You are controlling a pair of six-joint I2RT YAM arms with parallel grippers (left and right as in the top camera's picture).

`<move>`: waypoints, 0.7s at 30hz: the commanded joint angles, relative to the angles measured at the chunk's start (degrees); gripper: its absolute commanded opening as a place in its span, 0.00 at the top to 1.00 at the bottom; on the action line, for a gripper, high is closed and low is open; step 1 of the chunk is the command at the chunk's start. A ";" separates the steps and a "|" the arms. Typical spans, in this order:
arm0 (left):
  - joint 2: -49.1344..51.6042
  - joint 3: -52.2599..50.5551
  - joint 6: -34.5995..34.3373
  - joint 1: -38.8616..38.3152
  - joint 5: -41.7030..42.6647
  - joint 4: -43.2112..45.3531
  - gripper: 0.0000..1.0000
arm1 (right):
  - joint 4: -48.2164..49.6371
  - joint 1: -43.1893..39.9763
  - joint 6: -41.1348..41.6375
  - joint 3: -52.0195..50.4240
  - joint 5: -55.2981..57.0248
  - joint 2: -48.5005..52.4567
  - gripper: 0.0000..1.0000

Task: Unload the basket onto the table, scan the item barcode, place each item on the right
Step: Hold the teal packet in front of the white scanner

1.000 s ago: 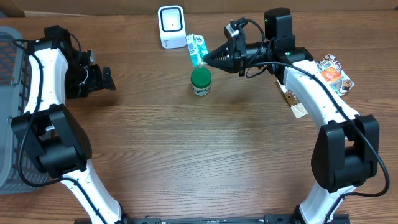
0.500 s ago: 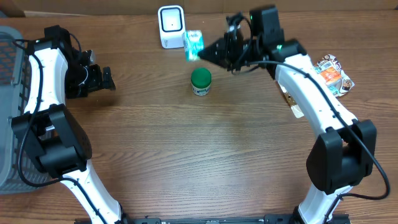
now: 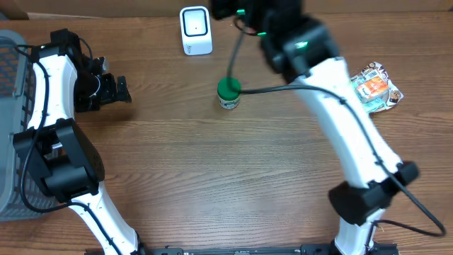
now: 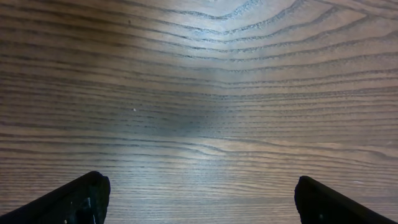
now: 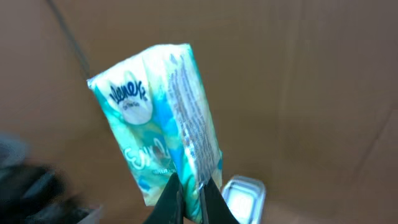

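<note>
Presenting step. Your right gripper (image 5: 189,198) is pinched shut on bottom edge of tissue pack (image 5: 158,124). Pack upright in air, scanner (image 5: 244,198) low behind it. Left gripper (image 3: 117,90) wide open, idle over table (image 4: 199,93).

Next: lower pack, turn barcode face to scanner window. Can't tell which face has it.

Versus second ago: right arm swung up high, pack gone from overhead. Left arm same.

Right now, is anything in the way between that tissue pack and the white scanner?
Nothing visible. The right hand holds the tissue pack up in the air, well away from the scanner. The green-lidded jar stands on the table, off to one side.
</note>
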 commanded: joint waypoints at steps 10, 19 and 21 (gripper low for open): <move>-0.76 0.52 0.11 -0.07 0.07 0.02 0.01 | 28.41 3.26 -41.20 -0.04 24.76 25.29 0.96; -0.76 0.52 0.11 -0.07 0.07 0.02 0.00 | 32.74 2.21 -46.73 -0.11 24.68 35.06 0.96; -0.76 0.52 0.11 -0.07 0.09 0.02 0.00 | 32.72 1.95 -46.71 -0.15 24.68 35.15 0.96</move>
